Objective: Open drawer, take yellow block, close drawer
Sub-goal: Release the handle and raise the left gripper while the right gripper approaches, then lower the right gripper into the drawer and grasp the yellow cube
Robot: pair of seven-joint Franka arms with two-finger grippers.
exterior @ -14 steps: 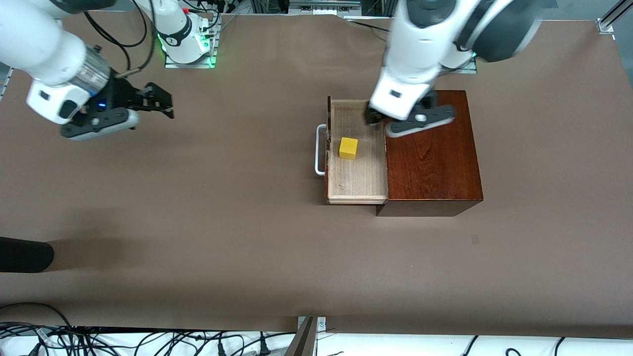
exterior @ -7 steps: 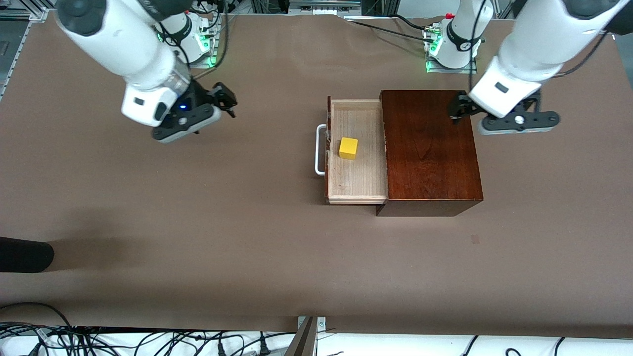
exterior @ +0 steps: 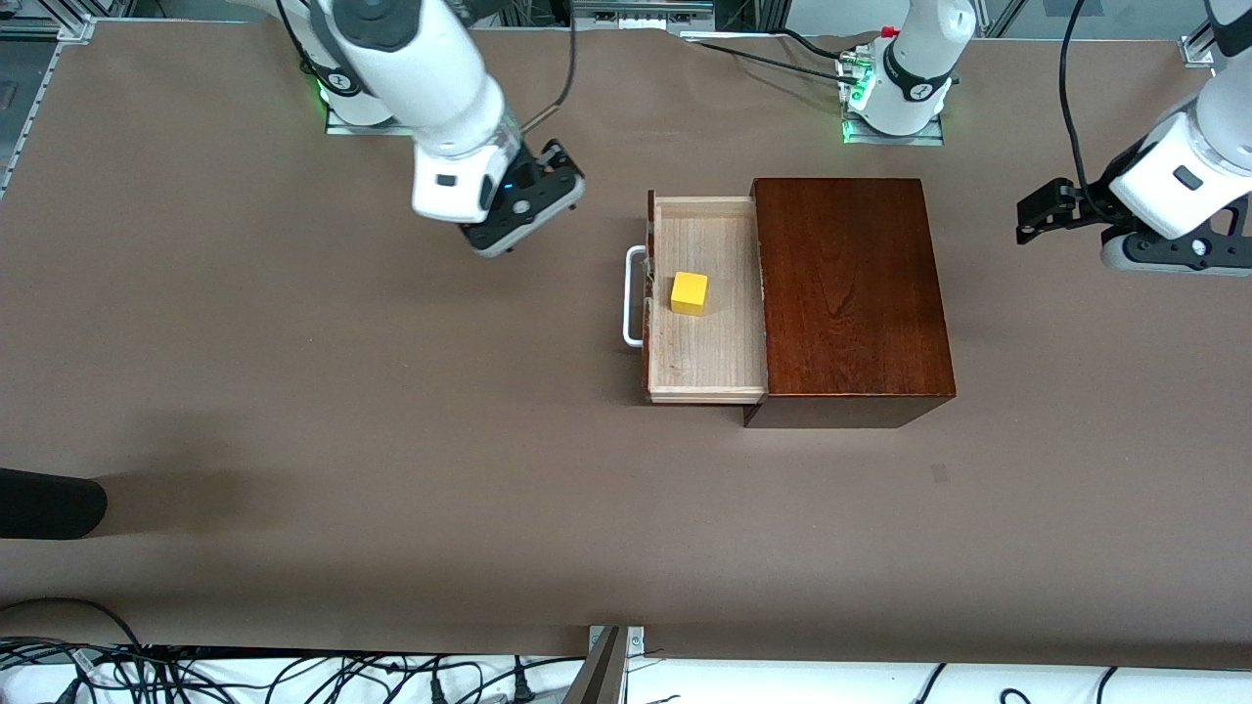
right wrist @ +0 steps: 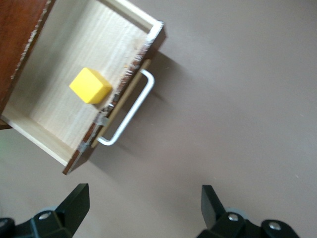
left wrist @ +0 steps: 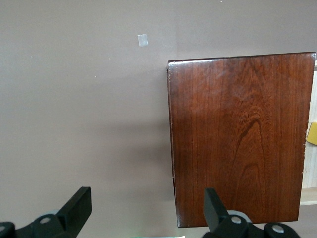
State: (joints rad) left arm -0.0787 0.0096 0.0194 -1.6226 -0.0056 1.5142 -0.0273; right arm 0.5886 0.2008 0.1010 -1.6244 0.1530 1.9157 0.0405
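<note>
Since the drawer (exterior: 706, 298) already stands pulled out of the dark wooden box (exterior: 849, 293), I read the opening step as done and the pick as the one in hand. From the front view, the yellow block (exterior: 689, 293) sits on the pale tray floor, close to the drawer's front and its white handle (exterior: 633, 296), free on all sides — an easy target from above. I have the right gripper (exterior: 548, 186) up over bare table toward the right arm's end, near the handle but clear of it, fingers apart and empty. The left gripper (exterior: 1037, 215) hangs over the table off the box's other end, also spread wide and holding nothing; that arm waits, out of the way. In the left wrist view I see mostly the box top (left wrist: 237, 139), with a yellow sliver of the block (left wrist: 312, 134) at the edge, and my two open fingertips (left wrist: 79, 203) framing bare table. In the right wrist view the block (right wrist: 90, 86) lies in the tray just inside the handle (right wrist: 131, 109) — my judgement is that this arm is the one lined up to come down on it.
</note>
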